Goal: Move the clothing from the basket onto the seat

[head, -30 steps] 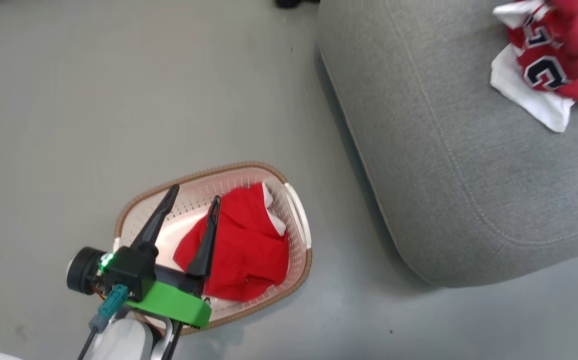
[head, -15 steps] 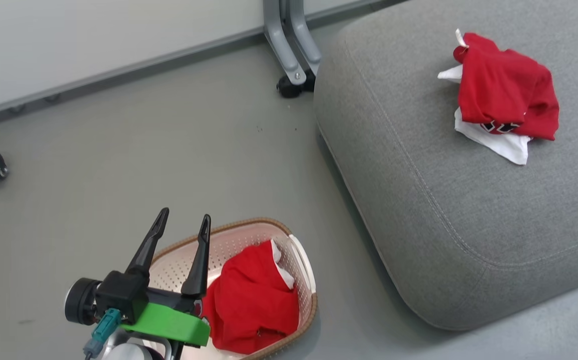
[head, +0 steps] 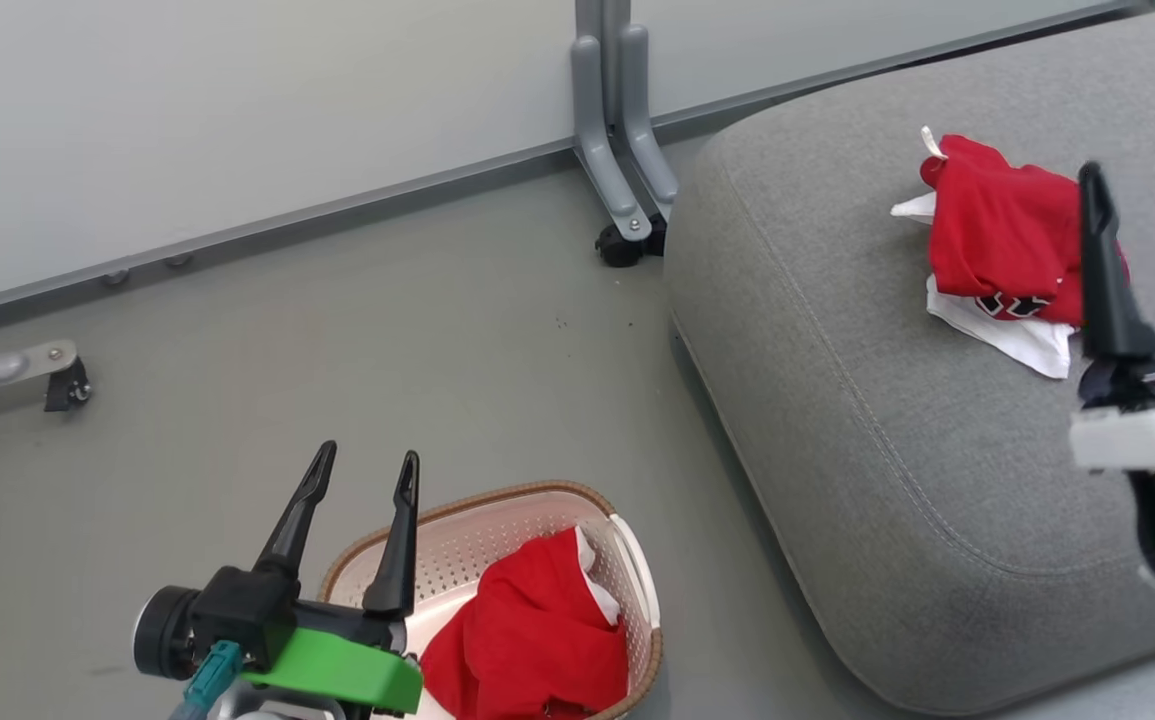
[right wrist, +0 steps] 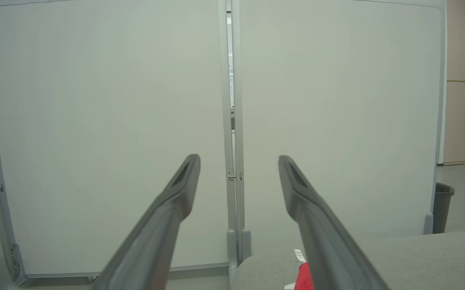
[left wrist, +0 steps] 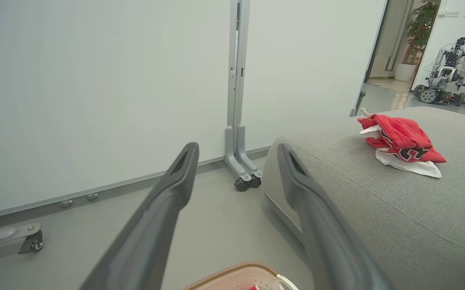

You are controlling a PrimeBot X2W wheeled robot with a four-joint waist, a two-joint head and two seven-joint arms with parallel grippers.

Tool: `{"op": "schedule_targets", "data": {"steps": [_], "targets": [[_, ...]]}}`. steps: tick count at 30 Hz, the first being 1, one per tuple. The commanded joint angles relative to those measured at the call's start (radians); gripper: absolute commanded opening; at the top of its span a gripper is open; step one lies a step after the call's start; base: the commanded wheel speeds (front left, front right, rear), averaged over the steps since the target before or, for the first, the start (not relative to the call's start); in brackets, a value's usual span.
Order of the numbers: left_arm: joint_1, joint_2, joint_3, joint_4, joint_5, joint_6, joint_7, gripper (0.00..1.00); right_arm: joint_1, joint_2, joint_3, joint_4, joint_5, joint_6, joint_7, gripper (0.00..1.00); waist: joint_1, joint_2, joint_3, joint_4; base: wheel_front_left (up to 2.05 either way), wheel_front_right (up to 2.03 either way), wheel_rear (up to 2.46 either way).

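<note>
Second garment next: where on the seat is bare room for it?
The seat is bare from its near rounded corner up to the red garment. Crowded far right: that garment and the right gripper.

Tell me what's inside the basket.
A crumpled red garment with white trim lies in the basket, toward its right side; bare perforated wall shows beside it. Whatever sits under the garment is covered, and the basket's near end is cut off.
</note>
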Motion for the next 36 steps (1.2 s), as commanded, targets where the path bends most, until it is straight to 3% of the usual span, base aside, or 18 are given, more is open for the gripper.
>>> {"op": "schedule_targets", "data": {"steps": [1,5,13,23,36], "targets": [[0.02,-0.005,0.013,-0.003,-0.004,-0.003,0.0,1.0,0.039,0.027,-0.004,-0.017,-0.008,-0.001,-0.002,1.0,0.0001,0.0,-0.019,0.023,0.0,0.0,0.0],[0.03,-0.011,0.029,-0.005,-0.002,-0.003,0.0,1.0,0.121,0.092,0.009,-0.052,-0.024,-0.001,-0.002,1.0,0.0001,0.0,-0.034,0.055,0.0,0.0,0.0],[0.047,-0.017,0.046,-0.001,0.0,-0.003,0.0,1.0,0.231,0.154,0.087,-0.043,-0.089,-0.001,-0.002,1.0,0.0001,0.0,-0.058,0.136,0.0,0.0,0.0],[0.08,-0.02,0.069,0.025,-0.011,-0.003,0.0,1.0,0.325,0.224,0.074,-0.031,-0.15,-0.001,-0.003,1.0,0.0001,0.0,-0.087,0.235,0.0,0.0,0.0],[0.102,-0.021,0.072,0.053,-0.016,-0.003,0.0,1.0,0.369,0.305,0.02,-0.012,-0.168,-0.001,-0.002,1.0,0.0001,0.0,-0.096,0.262,0.0,0.0,0.0]]}}
